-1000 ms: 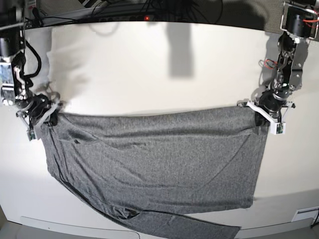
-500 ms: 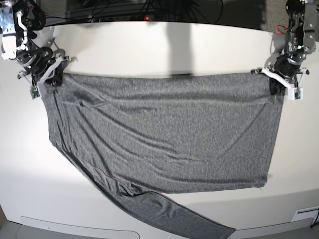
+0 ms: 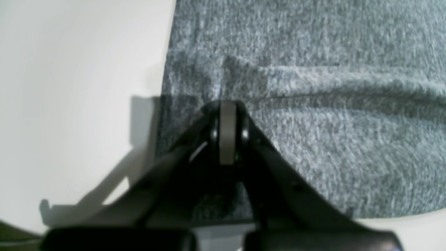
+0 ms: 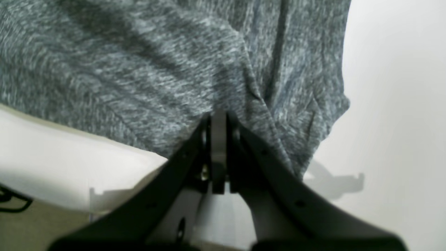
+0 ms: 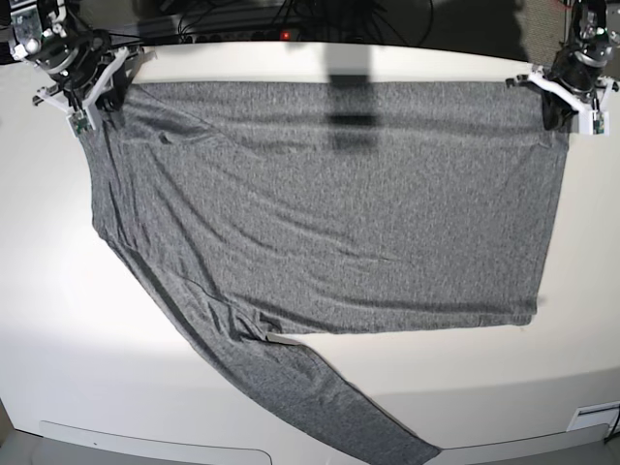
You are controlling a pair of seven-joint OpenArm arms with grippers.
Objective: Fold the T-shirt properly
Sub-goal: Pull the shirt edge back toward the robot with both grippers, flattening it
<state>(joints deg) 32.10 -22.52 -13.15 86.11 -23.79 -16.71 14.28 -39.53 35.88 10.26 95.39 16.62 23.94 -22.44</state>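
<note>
Both my left gripper [image 5: 572,97] and right gripper [image 5: 89,89] pinch the T-shirt [image 5: 329,203] at its far corners. I have dragged it farther across the table [image 5: 39,291]; body spread flat, ready for folding.

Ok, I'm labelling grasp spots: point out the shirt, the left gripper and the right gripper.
shirt [image 5: 329,213]: base view, middle of the body.
left gripper [image 3: 227,104]: left wrist view, shut fingertips pinching cloth.
right gripper [image 4: 218,115]: right wrist view, shut fingertips pinching cloth.
</note>
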